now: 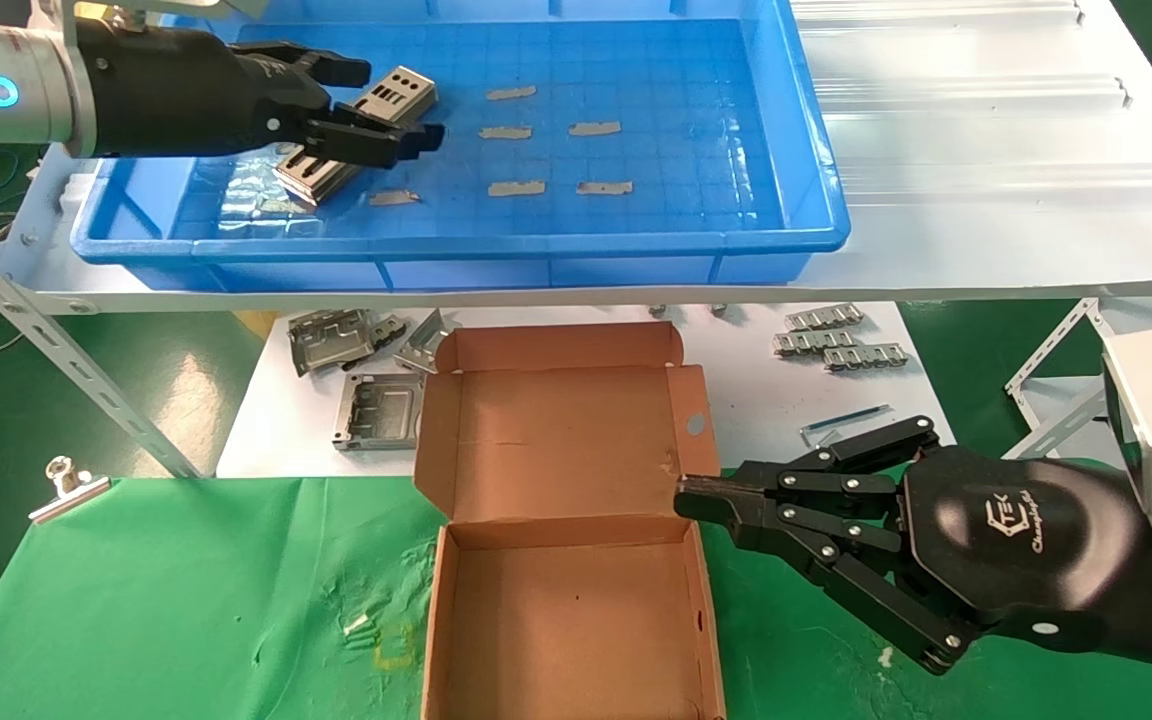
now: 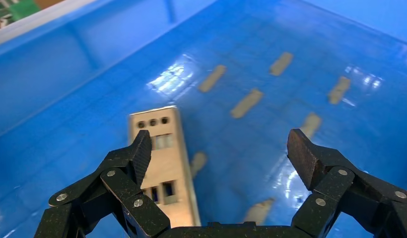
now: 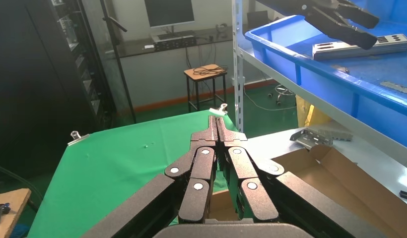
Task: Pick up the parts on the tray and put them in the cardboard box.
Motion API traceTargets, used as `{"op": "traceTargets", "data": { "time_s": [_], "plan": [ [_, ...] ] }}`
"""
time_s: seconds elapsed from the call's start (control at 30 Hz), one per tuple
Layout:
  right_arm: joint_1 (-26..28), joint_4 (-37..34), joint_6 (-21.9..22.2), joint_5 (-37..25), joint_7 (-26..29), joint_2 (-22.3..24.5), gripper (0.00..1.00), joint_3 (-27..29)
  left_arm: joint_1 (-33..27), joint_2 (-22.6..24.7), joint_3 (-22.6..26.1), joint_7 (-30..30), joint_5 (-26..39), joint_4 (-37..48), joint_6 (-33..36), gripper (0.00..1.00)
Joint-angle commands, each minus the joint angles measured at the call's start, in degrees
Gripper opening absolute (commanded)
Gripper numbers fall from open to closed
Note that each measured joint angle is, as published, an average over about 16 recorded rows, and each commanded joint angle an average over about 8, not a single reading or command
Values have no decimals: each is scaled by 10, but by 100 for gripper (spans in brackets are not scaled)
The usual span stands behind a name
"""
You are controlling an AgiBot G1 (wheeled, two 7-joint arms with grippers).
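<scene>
A long silver plate (image 1: 398, 92) with punched cutouts lies slanted at the left end of the blue tray (image 1: 456, 245). My left gripper (image 1: 396, 103) is open and hovers just over it. In the left wrist view the plate (image 2: 167, 163) lies under one finger (image 2: 141, 151), with the gripper (image 2: 220, 148) empty above the tray floor (image 2: 291, 29). The open, empty cardboard box (image 1: 566, 610) sits on the green cloth below the tray. My right gripper (image 1: 688, 497) is shut and empty beside the box's right wall; it also shows in the right wrist view (image 3: 216, 121).
Several grey tape strips (image 1: 511, 132) lie on the tray floor. Squarish grey brackets (image 1: 376, 410) and small metal pieces (image 1: 841, 340) lie on the white board behind the box. A binder clip (image 1: 68, 487) sits at the cloth's left edge. A slanted shelf strut (image 1: 66, 360) stands at left.
</scene>
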Motion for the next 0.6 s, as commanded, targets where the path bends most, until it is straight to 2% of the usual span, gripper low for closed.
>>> {"op": "traceTargets", "data": {
  "time_s": [0.03, 0.07, 0.3, 0.37, 0.43, 0.6],
  "plan": [
    [0, 0, 0, 0, 0, 0, 95, 0, -5, 4, 0, 10, 1, 22, -6, 100],
    [0, 0, 0, 0, 0, 0, 100, 0, -7, 6, 0, 14, 1, 30, -9, 100],
    [0, 0, 0, 0, 0, 0, 100, 0, -24, 20, 6, 33, 12, 76, -31, 99],
    [0, 0, 0, 0, 0, 0, 100, 0, -28, 24, 8, 37, 16, 86, -37, 94],
    [0, 0, 0, 0, 0, 0, 100, 0, -31, 28, 10, 40, 19, 96, -42, 74],
    [0, 0, 0, 0, 0, 0, 100, 0, -36, 37, 11, 46, 21, 113, -51, 14]
  ]
}}
